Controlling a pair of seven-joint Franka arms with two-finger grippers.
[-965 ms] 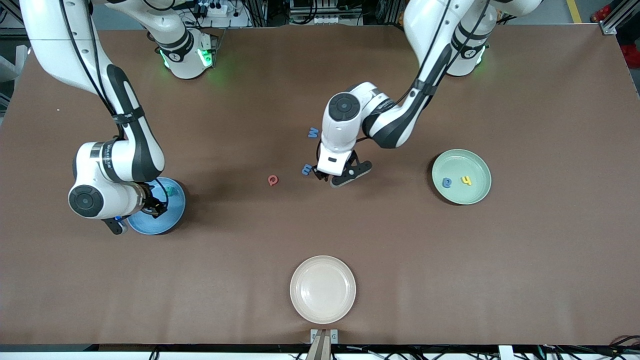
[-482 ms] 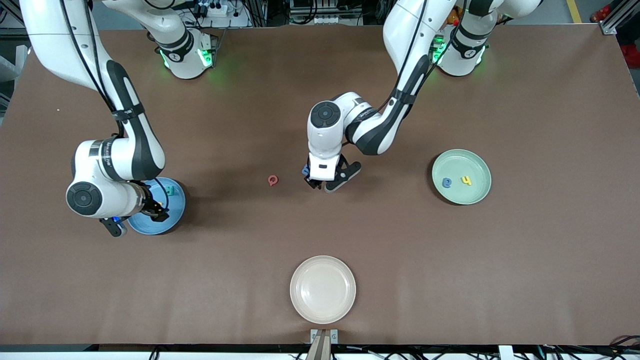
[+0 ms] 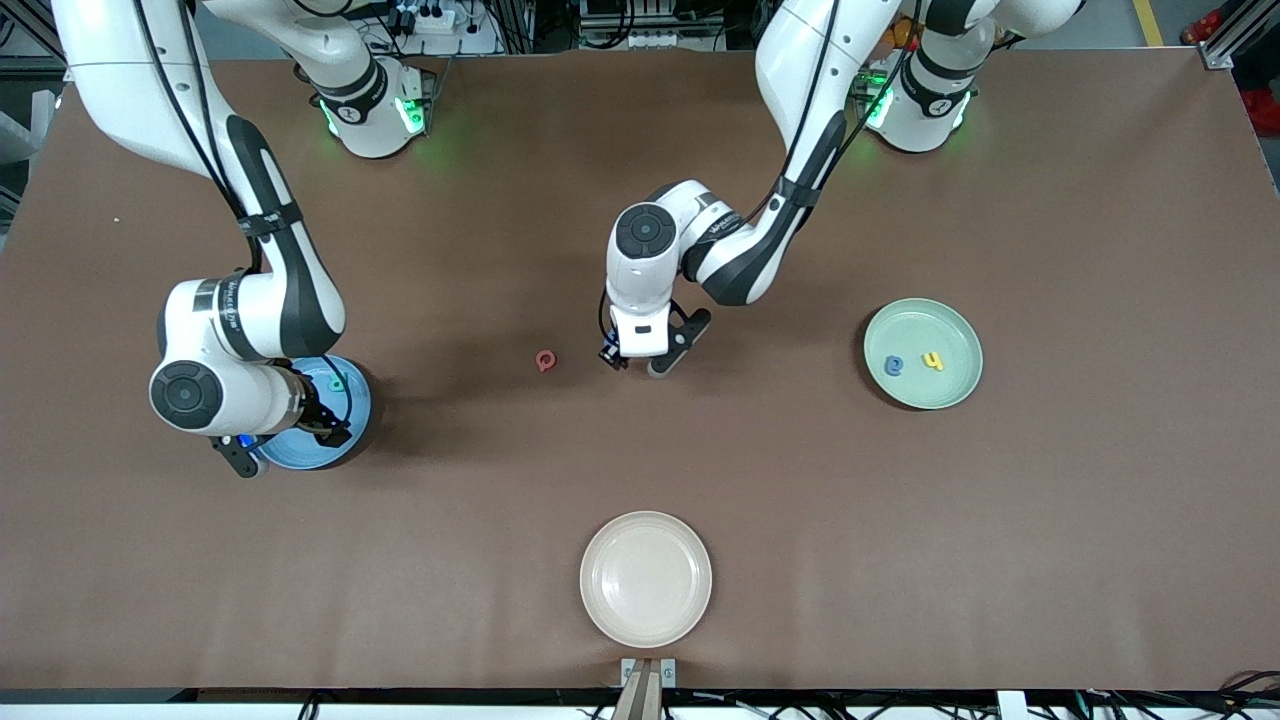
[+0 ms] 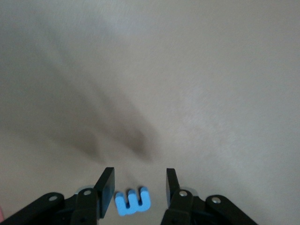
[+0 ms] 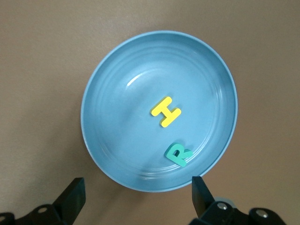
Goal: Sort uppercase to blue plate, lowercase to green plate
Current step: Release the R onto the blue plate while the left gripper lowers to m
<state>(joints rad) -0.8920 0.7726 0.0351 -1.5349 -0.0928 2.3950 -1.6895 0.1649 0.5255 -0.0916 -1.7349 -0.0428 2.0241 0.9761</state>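
- Cream plate [image 3: 646,578]: landmark, at the table edge nearest the front camera. Bare.
- Blue plate [image 5: 108,84]: farther from the camera than the cream plate, toward the right arm's end of the table. Holds yellow H [image 5: 166,111] near the middle and teal R [image 5: 178,154] close by the rim, lying flat and apart from each other.
- Right gripper [image 5: 138,187]: over the blue plate, jaws spread wide, nothing between them.
- Green plate [image 3: 925,305]: farther from the camera than the cream plate, toward the left arm's end. Holds a blue letter [image 3: 894,366] and yellow h [image 3: 933,361], side by side, not touching.
- Red Q [image 3: 545,360]: flat on the table, farther from the camera than the cream plate, slightly toward the right arm's end. On no plate.
- Blue m [image 4: 133,201]: on the table, farther from the camera than the cream plate and nearly in line with it. On no plate.
- Left gripper [image 4: 139,180]: low over the m, fingers parted and straddling it, a gap showing on one side. Not clamped.
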